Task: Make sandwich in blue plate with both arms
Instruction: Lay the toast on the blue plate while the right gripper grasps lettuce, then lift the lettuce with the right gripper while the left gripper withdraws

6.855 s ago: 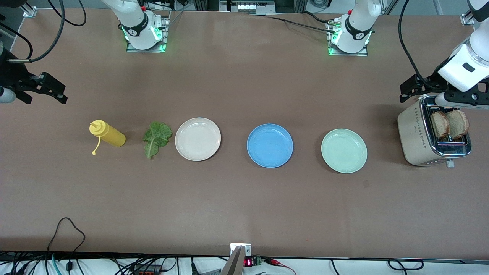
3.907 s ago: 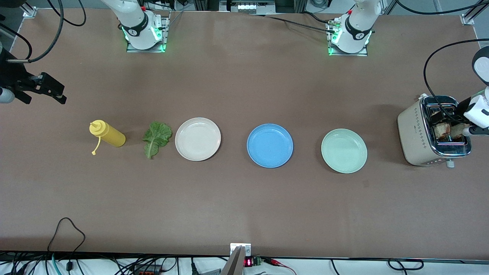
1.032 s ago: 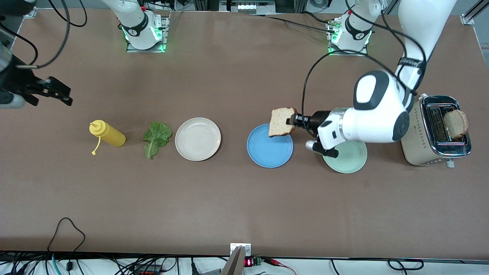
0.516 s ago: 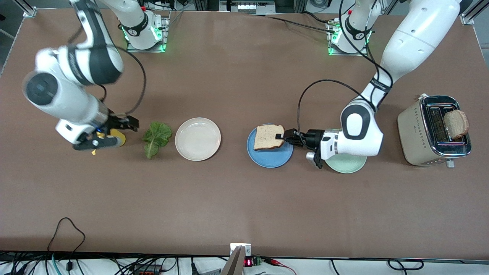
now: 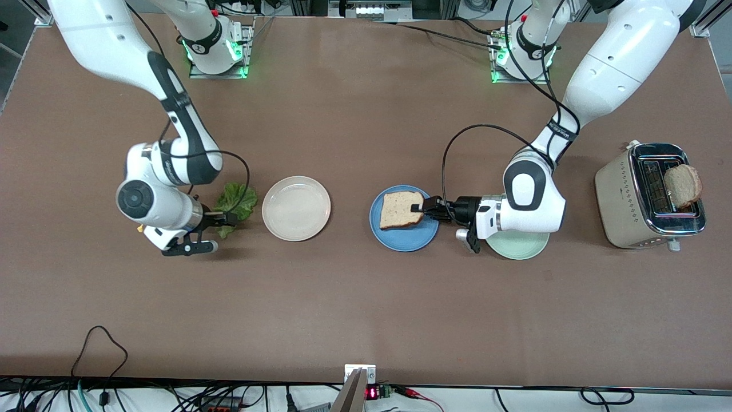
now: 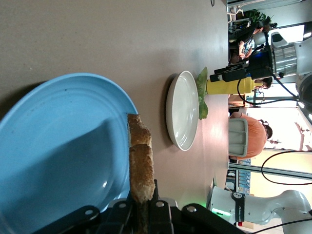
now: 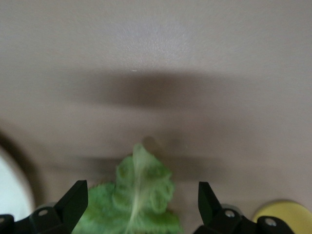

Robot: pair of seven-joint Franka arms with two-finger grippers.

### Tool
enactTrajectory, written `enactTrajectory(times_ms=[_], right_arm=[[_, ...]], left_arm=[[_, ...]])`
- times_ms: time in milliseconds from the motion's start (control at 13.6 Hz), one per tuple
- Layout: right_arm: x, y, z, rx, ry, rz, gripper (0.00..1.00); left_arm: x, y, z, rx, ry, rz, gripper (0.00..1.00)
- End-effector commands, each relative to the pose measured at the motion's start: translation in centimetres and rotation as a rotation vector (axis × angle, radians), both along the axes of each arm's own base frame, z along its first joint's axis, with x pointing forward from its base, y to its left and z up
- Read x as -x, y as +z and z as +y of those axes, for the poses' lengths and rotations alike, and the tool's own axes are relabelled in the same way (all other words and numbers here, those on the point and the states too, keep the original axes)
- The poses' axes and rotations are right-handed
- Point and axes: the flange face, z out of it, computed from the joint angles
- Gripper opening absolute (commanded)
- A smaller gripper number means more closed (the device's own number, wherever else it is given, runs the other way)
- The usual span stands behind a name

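A bread slice (image 5: 399, 209) lies flat, low over the blue plate (image 5: 400, 240), and my left gripper (image 5: 426, 207) is shut on its crust edge. The left wrist view shows that slice (image 6: 140, 161) edge-on between the pads of the left gripper (image 6: 144, 214), with the blue plate (image 6: 58, 146) just beneath; I cannot tell whether they touch. My right gripper (image 5: 226, 219) is open, low at the lettuce leaf (image 5: 237, 197). In the right wrist view the lettuce leaf (image 7: 146, 214) lies between the spread fingers of the right gripper (image 7: 141, 195). A second bread slice (image 5: 682, 186) stands in the toaster (image 5: 623, 197).
An off-white plate (image 5: 296, 208) sits between lettuce and blue plate. A mint-green plate (image 5: 517, 247) is partly under the left arm's wrist. A yellow squeeze bottle (image 7: 282, 214) beside the lettuce is mostly covered by the right arm. The toaster stands at the left arm's end.
The left gripper has lowered the bread slice closer to the blue plate. The right arm has swung in over the yellow bottle and brought its open gripper down to the lettuce.
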Motion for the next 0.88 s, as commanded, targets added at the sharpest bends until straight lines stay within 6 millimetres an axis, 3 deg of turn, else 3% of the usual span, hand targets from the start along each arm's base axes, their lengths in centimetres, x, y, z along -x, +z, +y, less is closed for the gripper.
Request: enactTrajectory(times_ms=[0,74,221,369,516,663,811], right_arm=[[-0.2,-0.8,0.5,-0.013,0.002,-0.003,0.95],[-0.2,-0.9,0.5,-0.013,0.008,0.0,0.73],[-0.1,-0.9,0.5,-0.013,0.012,0.006,0.35],[-0.3,-0.7,0.3,-0.014,0.021,0.004,0.17],[-0.3,-0.6,0.3,-0.015,0.02,0.006,0.04],[-0.4,0.1,0.5,-0.016,0.028,-0.005,0.0],[-0.7,2.5,1.0,-0.028,0.114,-0.026,0.0]], left_arm=[[0.0,-0.7,-1.0,0.001,0.022,-0.032,0.02],[0.1,-0.9,-1.1,0.0,0.022,-0.028,0.14],[-0.1,-0.8,-0.8,-0.004,0.018,-0.037,0.97],[-1.1,0.7,-0.1,-0.029,0.0,-0.086,1.0],[-1.9,4.2,0.8,-0.14,-0.126,-0.212,1.0],[-2.0,7.5,1.5,-0.23,-0.195,-0.241,1.0],[-2.2,9.5,2.7,-0.348,-0.279,-0.248,1.0]])
